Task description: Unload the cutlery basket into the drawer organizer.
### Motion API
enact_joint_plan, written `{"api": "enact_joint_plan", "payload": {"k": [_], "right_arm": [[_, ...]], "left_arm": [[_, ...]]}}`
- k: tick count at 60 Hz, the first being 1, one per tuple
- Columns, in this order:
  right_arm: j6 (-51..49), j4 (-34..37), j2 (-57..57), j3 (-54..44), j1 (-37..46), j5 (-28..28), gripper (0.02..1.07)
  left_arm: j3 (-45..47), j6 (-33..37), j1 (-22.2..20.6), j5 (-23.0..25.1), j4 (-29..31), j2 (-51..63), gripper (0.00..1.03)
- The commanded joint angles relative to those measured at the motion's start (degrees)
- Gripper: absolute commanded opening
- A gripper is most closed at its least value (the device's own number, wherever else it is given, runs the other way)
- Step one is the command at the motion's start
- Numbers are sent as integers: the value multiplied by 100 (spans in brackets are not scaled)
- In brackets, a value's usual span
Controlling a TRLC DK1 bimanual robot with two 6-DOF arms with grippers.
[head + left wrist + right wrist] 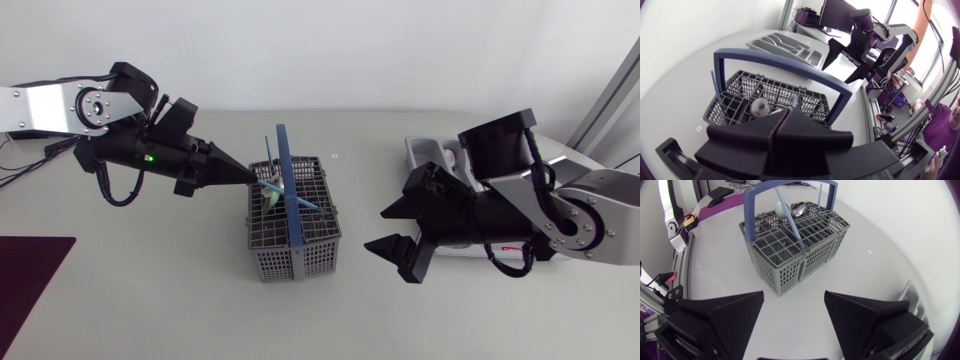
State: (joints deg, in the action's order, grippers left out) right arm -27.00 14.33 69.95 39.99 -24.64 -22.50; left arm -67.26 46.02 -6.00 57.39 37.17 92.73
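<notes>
Head view showed the left gripper, fingers pressed together, at the cutlery in the basket; the right gripper gaped wide beside the organizer.

The pale grey table carries a dark purple mat at its left edge and a tiny white marker toward its far edge.

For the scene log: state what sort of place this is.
Probably a robotics test bench, not a kitchen: a left gripper and right gripper poised over a plain pale table holding a cutlery basket and a drawer organizer.
</notes>
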Motion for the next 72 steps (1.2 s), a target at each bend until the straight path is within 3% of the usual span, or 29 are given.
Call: {"api": "enact_joint_plan", "payload": {"k": [1,42,72], "right_arm": [[29,-62,-61,-184,-23,-17,89],[160,-62,-184,-228,-208,18,89],[239,-18,-307,-255,-339,70,89]], "left_arm": [[108,-155,55,124,54,-238,10],[143,39,477,62,291,-721,10],[-94,1120,1189,-52,1530,-1011,11]]}}
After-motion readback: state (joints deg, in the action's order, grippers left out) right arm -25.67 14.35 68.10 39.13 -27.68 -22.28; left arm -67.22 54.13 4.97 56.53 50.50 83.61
